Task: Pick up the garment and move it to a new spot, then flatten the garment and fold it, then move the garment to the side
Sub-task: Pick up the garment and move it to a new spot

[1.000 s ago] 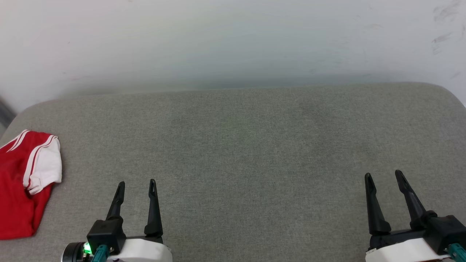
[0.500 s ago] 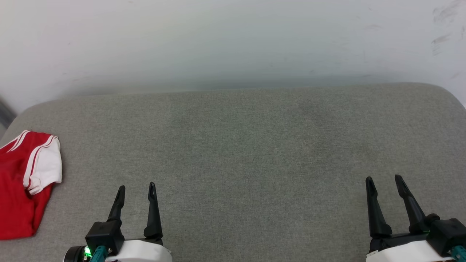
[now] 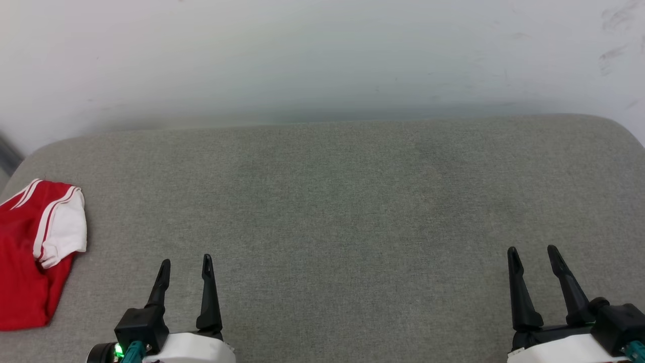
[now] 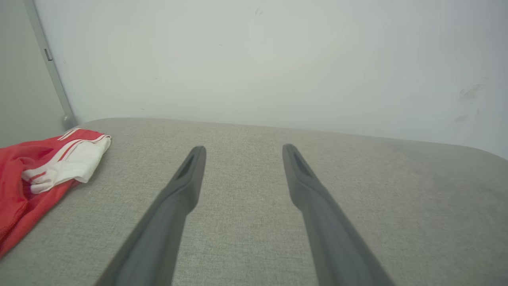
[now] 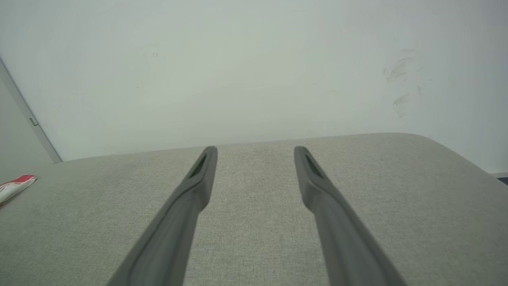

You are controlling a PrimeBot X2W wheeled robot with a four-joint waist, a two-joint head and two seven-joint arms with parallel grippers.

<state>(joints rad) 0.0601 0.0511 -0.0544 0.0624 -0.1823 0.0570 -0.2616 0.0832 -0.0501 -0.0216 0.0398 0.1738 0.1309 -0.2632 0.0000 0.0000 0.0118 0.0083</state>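
**Backing both arms away from the shirt**

Pulling the left gripper (image 3: 186,260) and the right gripper (image 3: 532,249) a little nearer than a second ago, low on the near side of the grey pad (image 3: 322,212). Holding nothing in either one: jaws spread wide and let go, with only bare pad in between. Leaving the garment (image 3: 25,272) at the left edge of the pad, well apart from both grippers, red with a white sleeve lying on top. Looks folded and put to the side, so likely at the very end of the job. Differs from the earlier frame only in the grippers sitting a bit nearer; same spot and same shape for the garment.
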